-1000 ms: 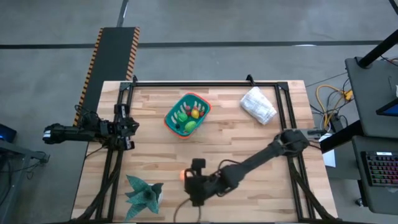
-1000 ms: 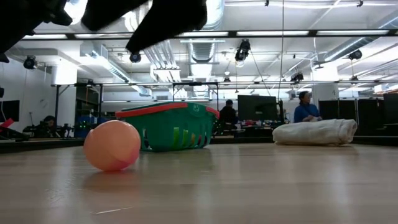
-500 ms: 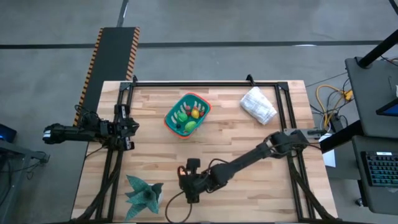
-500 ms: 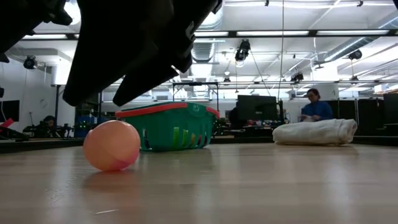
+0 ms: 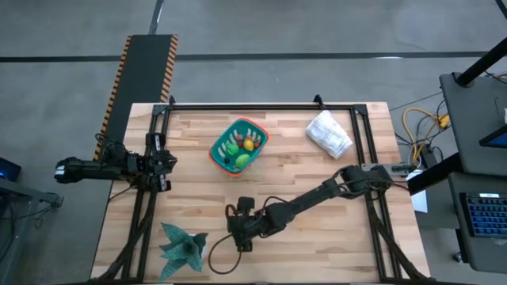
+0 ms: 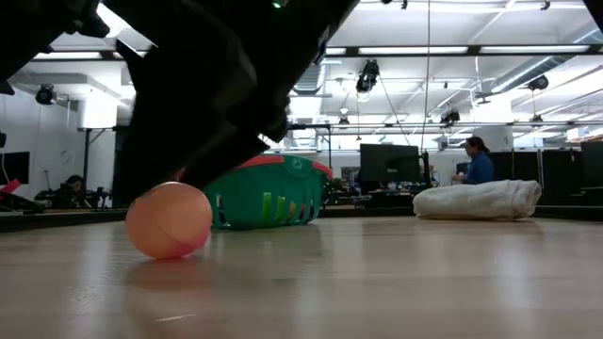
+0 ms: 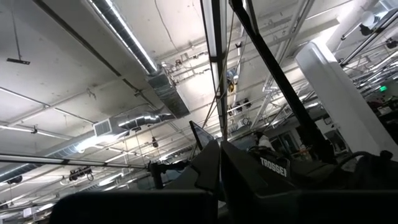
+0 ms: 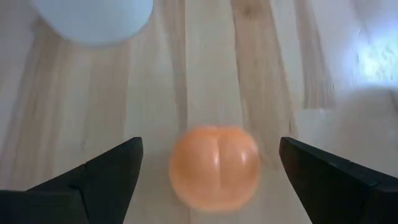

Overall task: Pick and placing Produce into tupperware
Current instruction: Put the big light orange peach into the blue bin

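Observation:
A round orange toy fruit (image 8: pixel 214 165) lies on the wooden table near its near edge; in the low view the fruit (image 6: pixel 170 219) sits in front of the tub. My right gripper (image 8: pixel 210 148) is open and low over it, one finger on each side, with gaps showing. In the high view this gripper (image 5: pixel 238 228) hides the fruit. The teal tub with the orange rim (image 5: pixel 218 150) stands toward the far middle of the table and holds green, yellow and red produce (image 5: pixel 242 146). My left gripper (image 5: pixel 164 161) waits, shut, at the table's left edge.
A white cloth bundle (image 5: pixel 329 133) lies at the far right of the table. A teal leafy star-shaped thing (image 5: pixel 184 245) sits at the near left corner. A black frame rail (image 5: pixel 261 105) runs along the far edge. People (image 6: pixel 479 160) show in the room beyond.
My right gripper has moved toward the table's left edge and down, from beside the orange fruit to over it, so its fingers now flank the fruit. The fruit has stayed in place.

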### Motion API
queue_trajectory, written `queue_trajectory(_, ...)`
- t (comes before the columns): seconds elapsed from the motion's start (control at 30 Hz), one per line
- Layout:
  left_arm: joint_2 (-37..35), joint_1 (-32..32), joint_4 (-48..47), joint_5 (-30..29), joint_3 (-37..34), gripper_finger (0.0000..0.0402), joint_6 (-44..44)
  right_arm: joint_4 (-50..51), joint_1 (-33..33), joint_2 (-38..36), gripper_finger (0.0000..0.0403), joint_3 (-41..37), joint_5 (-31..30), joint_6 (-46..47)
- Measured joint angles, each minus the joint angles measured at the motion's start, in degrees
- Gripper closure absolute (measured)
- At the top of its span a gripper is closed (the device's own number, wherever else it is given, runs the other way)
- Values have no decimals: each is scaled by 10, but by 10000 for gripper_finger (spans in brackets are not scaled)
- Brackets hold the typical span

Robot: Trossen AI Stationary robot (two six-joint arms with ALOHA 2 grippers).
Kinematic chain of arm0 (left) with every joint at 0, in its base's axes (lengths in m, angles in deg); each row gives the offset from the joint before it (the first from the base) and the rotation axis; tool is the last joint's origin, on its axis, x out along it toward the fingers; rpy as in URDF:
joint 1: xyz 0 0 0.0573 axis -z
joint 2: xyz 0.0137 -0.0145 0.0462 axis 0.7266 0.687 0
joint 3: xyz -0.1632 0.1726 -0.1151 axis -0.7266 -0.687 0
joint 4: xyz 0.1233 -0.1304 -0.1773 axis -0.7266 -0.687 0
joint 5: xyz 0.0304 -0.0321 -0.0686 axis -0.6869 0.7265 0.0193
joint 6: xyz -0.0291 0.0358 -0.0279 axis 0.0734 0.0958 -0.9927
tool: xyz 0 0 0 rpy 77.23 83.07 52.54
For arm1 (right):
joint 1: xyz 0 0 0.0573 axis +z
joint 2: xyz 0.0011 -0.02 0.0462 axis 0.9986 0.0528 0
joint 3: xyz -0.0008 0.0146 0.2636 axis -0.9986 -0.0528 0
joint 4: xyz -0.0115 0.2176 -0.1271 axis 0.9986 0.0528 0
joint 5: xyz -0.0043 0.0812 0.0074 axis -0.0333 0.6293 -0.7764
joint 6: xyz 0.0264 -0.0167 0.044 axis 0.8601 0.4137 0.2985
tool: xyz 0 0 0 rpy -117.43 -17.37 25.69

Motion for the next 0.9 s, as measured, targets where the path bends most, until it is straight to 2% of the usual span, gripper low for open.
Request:
queue_trajectory(0.1, 0, 0, 0, 0, 0, 402, 0, -23, -5, 1, 34, -9, 2, -4)
queue_trajectory(0.27, 0, 0, 0, 1, 0, 402, 0, -27, -16, 22, 34, -11, 47, 2)
queue_trajectory(0.53, 0, 0, 0, 2, 0, 402, 0, -28, -18, 30, 40, -11, 47, 5)
queue_trajectory(0.9, 0, 0, 0, 1, 0, 402, 0, -26, -18, 30, 145, -13, 48, 1)
